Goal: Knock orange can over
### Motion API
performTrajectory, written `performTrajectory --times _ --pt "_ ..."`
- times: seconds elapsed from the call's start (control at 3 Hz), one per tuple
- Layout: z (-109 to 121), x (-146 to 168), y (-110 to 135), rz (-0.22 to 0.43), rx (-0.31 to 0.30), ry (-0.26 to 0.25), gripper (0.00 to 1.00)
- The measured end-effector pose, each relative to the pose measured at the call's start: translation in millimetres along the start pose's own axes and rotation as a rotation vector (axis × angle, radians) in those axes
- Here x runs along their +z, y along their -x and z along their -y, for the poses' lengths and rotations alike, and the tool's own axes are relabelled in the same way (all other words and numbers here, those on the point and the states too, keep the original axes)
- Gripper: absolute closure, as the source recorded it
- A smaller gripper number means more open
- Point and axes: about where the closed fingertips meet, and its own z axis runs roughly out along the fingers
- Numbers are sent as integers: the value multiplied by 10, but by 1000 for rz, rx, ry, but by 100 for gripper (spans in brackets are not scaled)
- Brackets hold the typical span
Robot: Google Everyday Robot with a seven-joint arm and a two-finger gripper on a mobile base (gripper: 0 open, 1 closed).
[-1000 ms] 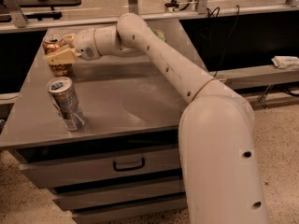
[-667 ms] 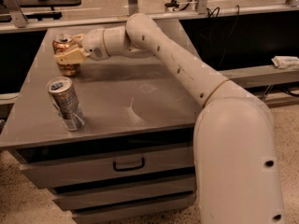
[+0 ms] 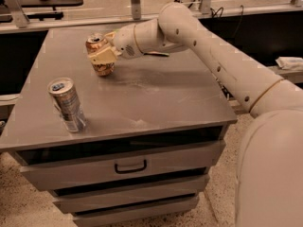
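Observation:
The orange can (image 3: 97,42) stands toward the back left of the grey table top (image 3: 156,96), leaning slightly left. Its silver top shows, and its middle is hidden behind my gripper's pale fingers (image 3: 105,56). My gripper (image 3: 101,56) reaches in from the right at the end of the white arm (image 3: 208,46) and is closed around the can's body. The can's base (image 3: 103,70) is at the table surface; I cannot tell whether it touches.
A taller silver-grey can (image 3: 66,105) stands upright near the table's front left edge. Drawers with a handle (image 3: 130,166) sit below the top. A thin green object (image 3: 158,54) lies behind the arm. A shelf runs along the back.
The gripper and the orange can have moved together to the right, away from the table's left edge. The silver-grey can has not moved.

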Motion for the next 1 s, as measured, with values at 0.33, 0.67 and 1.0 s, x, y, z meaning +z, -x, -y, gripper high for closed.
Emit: performTrajectory --times 0.33,0.67,1.0 --pt "3 -363 -140 -147 -49 27 100" --pt "46 -691 -272 -290 -91 57 100" --pt "48 -895 -387 -400 -122 100 100"
